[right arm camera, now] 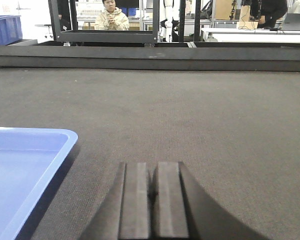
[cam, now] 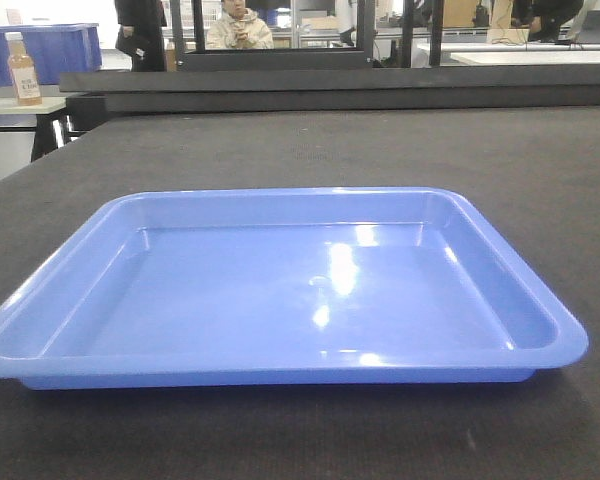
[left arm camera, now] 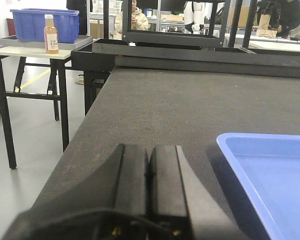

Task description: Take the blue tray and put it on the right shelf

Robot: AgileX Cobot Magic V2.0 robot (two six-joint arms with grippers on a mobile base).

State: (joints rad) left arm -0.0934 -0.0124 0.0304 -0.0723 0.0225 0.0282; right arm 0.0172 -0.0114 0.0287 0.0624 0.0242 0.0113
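The blue tray (cam: 280, 290) lies flat and empty on the dark grey table (cam: 380, 150), filling the near middle of the front view. Its left corner shows in the left wrist view (left arm camera: 270, 170) and its right corner in the right wrist view (right arm camera: 25, 170). My left gripper (left arm camera: 150, 152) is shut and empty, low over the table just left of the tray. My right gripper (right arm camera: 154, 170) is shut and empty, low over the table just right of the tray. The right shelf is out of view.
A black frame rail (cam: 330, 85) runs along the table's far edge. A side table (left arm camera: 30, 50) at the left holds a deep blue bin (left arm camera: 45, 24) and an orange bottle (left arm camera: 51, 34). A seated person (cam: 240, 25) is behind.
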